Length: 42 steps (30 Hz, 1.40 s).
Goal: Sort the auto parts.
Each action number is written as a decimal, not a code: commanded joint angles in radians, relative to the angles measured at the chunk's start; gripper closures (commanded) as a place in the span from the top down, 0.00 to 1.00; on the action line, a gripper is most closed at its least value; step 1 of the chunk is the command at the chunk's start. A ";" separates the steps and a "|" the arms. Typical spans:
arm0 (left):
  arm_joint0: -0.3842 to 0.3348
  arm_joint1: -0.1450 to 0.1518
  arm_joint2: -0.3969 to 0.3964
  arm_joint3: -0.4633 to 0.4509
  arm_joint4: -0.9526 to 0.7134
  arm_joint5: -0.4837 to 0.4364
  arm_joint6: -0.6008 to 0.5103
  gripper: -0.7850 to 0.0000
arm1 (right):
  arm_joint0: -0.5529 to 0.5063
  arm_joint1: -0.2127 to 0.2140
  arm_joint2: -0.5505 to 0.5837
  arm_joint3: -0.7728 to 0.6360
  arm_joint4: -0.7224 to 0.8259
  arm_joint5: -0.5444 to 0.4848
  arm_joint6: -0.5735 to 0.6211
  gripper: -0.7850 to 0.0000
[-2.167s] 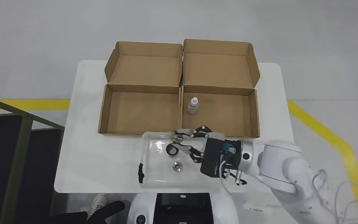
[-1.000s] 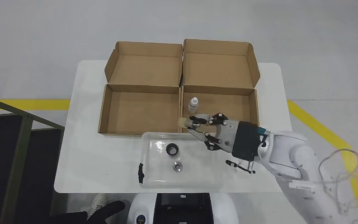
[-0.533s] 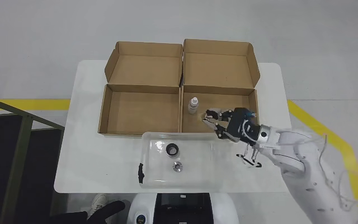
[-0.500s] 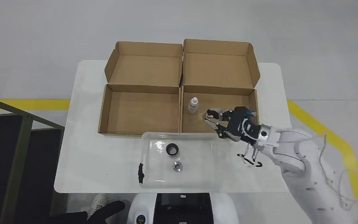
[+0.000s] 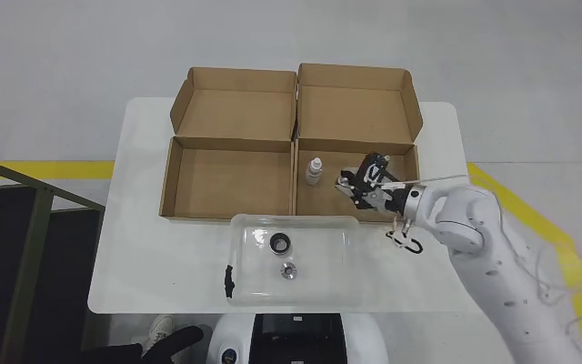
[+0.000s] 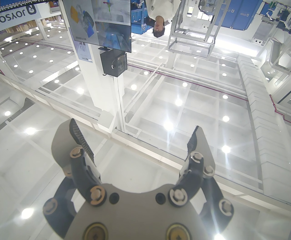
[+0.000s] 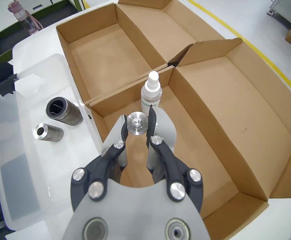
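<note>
My right gripper (image 7: 137,123) (image 5: 350,187) is shut on a round silver metal part (image 7: 137,124), held above the floor of the right cardboard box (image 7: 227,109) (image 5: 400,187), close to a small white spray bottle (image 7: 151,91) (image 5: 314,170) that stands upright in that box. Two steel cylinders lie in the clear plastic tray (image 5: 264,278): a dark-bored bushing (image 7: 63,110) (image 5: 281,242) and a smaller sleeve (image 7: 47,132) (image 5: 289,268). The left cardboard box (image 5: 227,182) (image 7: 106,56) has nothing in it. My left gripper (image 6: 136,136) is open, pointing up at a ceiling.
Both boxes have their lids folded back toward the far side of the white table (image 5: 136,227). A black strip (image 5: 228,279) sits at the tray's left end. A pink water bottle (image 7: 25,20) stands off the table's edge.
My right gripper carried the silver part from above the tray away from the robot, over the wall of the right box, turning as it went.
</note>
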 commanded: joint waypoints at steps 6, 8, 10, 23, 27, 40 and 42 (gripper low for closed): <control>0.000 0.000 0.000 0.000 0.000 0.000 0.000 1.00 | 0.084 -0.019 -0.078 0.130 0.029 0.009 0.010 0.00; 0.000 0.000 0.000 0.000 0.000 0.000 0.000 1.00 | 0.103 -0.024 -0.097 0.162 0.030 0.016 0.013 0.00; 0.000 0.000 0.000 0.000 0.000 0.000 0.000 1.00 | 0.122 -0.029 -0.113 0.195 0.031 0.021 0.014 0.00; 0.000 0.000 0.000 0.000 0.000 0.000 0.000 1.00 | 0.218 -0.060 -0.199 0.366 0.033 0.024 -0.004 0.00; 0.000 0.000 0.000 0.000 0.000 0.000 0.000 1.00 | 0.235 -0.066 -0.212 0.392 0.031 0.029 -0.001 0.00; 0.000 0.000 0.000 0.000 0.000 0.000 0.000 1.00 | 0.262 -0.082 -0.249 0.441 0.018 0.034 -0.009 0.36; 0.000 0.000 0.000 0.000 0.000 0.000 0.000 1.00 | 0.261 -0.083 -0.250 0.438 0.018 0.038 -0.006 0.58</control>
